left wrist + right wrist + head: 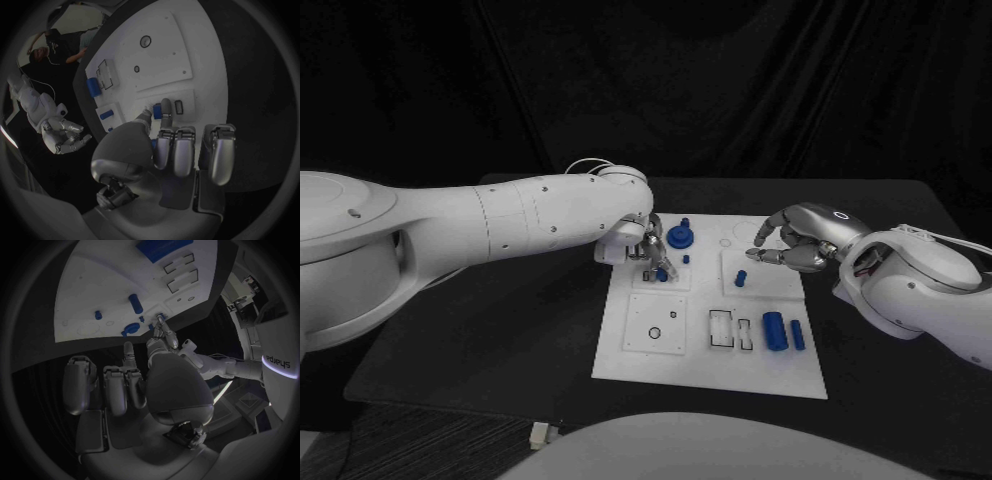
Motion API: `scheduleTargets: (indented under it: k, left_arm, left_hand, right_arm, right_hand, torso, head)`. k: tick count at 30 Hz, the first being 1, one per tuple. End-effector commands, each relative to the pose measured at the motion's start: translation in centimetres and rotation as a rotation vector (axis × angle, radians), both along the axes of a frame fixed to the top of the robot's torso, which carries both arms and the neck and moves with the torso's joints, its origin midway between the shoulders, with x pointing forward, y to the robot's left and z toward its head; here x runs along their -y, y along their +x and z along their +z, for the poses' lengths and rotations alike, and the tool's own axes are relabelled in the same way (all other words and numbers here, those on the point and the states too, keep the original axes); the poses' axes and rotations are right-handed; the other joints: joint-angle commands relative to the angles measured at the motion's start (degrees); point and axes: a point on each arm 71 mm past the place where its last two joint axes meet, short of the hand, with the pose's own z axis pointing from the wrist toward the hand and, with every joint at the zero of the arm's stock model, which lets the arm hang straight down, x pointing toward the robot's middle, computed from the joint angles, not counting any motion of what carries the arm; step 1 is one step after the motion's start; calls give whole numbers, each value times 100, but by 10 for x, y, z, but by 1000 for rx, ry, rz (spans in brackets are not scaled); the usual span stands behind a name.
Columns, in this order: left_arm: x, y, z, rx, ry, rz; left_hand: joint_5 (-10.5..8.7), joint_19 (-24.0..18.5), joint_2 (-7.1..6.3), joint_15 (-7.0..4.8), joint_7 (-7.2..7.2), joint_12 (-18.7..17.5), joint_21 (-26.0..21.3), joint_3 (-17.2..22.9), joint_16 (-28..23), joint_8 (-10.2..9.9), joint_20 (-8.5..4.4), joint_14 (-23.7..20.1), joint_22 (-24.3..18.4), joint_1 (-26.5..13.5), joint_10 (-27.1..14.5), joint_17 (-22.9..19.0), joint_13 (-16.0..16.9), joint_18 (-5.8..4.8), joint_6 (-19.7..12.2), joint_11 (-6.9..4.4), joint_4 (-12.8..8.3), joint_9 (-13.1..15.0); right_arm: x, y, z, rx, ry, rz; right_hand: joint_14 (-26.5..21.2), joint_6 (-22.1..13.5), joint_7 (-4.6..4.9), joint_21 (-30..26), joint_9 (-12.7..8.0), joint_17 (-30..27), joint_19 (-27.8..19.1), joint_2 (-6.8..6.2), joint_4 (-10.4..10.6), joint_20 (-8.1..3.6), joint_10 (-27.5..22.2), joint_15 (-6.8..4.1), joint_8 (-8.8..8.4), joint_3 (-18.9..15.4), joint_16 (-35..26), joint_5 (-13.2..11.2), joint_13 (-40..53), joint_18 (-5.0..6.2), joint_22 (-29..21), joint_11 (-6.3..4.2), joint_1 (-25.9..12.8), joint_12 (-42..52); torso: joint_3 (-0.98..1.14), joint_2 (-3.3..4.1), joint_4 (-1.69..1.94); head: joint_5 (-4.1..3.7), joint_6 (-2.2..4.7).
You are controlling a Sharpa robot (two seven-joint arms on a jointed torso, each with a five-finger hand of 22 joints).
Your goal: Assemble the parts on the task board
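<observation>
The white task board point(711, 352) lies in the middle of the black table. My left hand point(640, 245) hangs over its upper left corner. Its thumb and a finger are above a small blue part point(156, 111) at the board's surface, also seen as the small blue part point(651, 273). Just beyond it stands a blue knob point(679, 236). My right hand point(799, 240) hovers over the board's upper right edge, fingers loosely bent and holding nothing. A short blue peg point(741, 277) lies below it. Two blue cylinders point(773, 326) lie side by side at the board's lower right.
White rectangular slots point(721, 330) sit left of the two cylinders, and a square inset plate point(656, 322) with a small hole lies at the board's lower left. A small white object point(540, 433) rests by the table's front edge.
</observation>
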Motion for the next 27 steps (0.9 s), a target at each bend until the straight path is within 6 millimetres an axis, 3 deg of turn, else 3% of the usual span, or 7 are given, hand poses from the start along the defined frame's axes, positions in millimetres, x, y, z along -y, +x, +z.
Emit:
scheduleTargets:
  k: [1,13,27]
  left_arm:
    - [3,-1,-1,-8,-13,-8]
    - [5,-1,-1,-10,-13,-13]
    - [8,-1,-2,-10,-17,-18]
  left_hand:
    - [-38,352,-15,-35,-7,14,-33,-34,15,74,-63,595,1211,-54,597,1510,1505,-33,-42,-33,26,113]
    - [-51,364,-12,-83,-77,14,-30,-104,15,453,-107,595,1230,-77,597,1510,1505,-36,-104,-92,87,701]
    - [-51,364,-7,-90,-88,14,-31,-111,15,502,-114,595,1231,-77,597,1510,1505,-36,-106,-100,96,777]
  right_arm:
    - [1,0,-2,-8,-10,-15]
    - [1,0,-3,-12,-12,-15]
    - [2,0,-3,-14,-14,-18]
  right_hand:
    - [548,28,-7,-35,-9,1340,-16,-5,-25,-40,597,-30,-35,0,-24,28,1507,37,1093,-16,63,20]
    - [546,28,-6,-43,-10,1332,-19,-7,-20,-40,597,-30,-36,-5,-29,27,1507,39,1090,-15,59,20]
    - [546,28,-6,-43,-10,1332,-19,-7,-20,-40,597,-30,-36,-5,-29,27,1507,39,1090,-15,59,20]
  torso:
    - [0,-1,0]
    - [-1,0,2]
    - [2,-1,8]
  head:
    - [0,-1]
    - [13,-1]
    - [10,-1]
